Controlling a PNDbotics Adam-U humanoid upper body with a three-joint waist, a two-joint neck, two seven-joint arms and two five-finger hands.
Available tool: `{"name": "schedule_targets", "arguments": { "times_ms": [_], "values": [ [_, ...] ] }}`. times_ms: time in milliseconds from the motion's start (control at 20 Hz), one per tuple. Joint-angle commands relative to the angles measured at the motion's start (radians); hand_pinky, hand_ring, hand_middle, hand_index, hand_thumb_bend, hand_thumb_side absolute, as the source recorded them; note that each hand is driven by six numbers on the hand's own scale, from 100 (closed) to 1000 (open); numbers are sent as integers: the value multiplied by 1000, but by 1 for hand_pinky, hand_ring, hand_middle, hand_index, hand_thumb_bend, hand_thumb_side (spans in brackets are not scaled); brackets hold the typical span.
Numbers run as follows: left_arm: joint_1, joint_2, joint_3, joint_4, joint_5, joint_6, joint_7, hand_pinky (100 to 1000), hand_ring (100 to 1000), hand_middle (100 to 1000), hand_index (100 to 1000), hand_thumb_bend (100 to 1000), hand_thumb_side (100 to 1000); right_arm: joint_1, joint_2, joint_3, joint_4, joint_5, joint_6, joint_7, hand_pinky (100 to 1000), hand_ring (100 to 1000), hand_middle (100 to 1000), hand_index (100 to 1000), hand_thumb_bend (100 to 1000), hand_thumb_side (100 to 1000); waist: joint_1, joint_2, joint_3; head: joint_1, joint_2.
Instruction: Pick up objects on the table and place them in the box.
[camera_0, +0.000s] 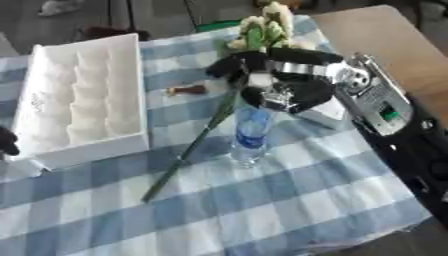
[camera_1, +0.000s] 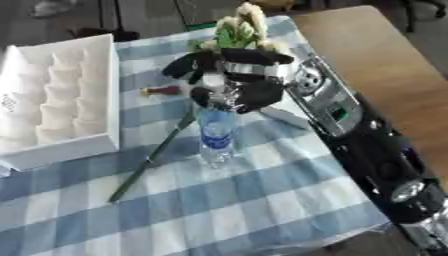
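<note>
Checked cloth (camera_0: 289, 200) covers the near desk; on it a clear water bottle (camera_0: 251, 135) stands upright, a long-stemmed flower (camera_0: 206, 132) lying just behind it, blooms toward the far edge. From the right, the right hand (camera_0: 289, 82) hangs over the bottle's top, fingers spread about the cap, as best the blur allows. Well to the left sits the white box (camera_0: 83, 95), open, with moulded hollows. Only a dark sliver at the left edge suggests the left hand (camera_0: 7, 141); its fingers cannot be read. Lifting straight up before swinging left should spare the stem and clear the box wall.
</note>
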Motion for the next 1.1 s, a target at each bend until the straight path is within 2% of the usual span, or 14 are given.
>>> {"name": "schedule_targets", "arguments": {
  "times_ms": [50,700,1100],
  "values": [
    [-10,13,2,-21,7,0,-5,455,562,706,703,159,800,-11,-27,-13,-21,7,-114,103,854,953,954,1000,100,835,-1,-12,-1,-3,4],
    [-9,14,3,-21,10,2,-6,454,564,707,703,160,800,-25,-26,-31,-25,17,-101,36,837,938,938,993,100,769,-2,-12,1,-4,4],
    [-9,14,3,-21,10,3,-6,454,565,708,704,161,800,-36,-20,-41,-26,12,-81,18,835,937,937,991,100,758,-3,-13,0,-4,4]
  ]
}}
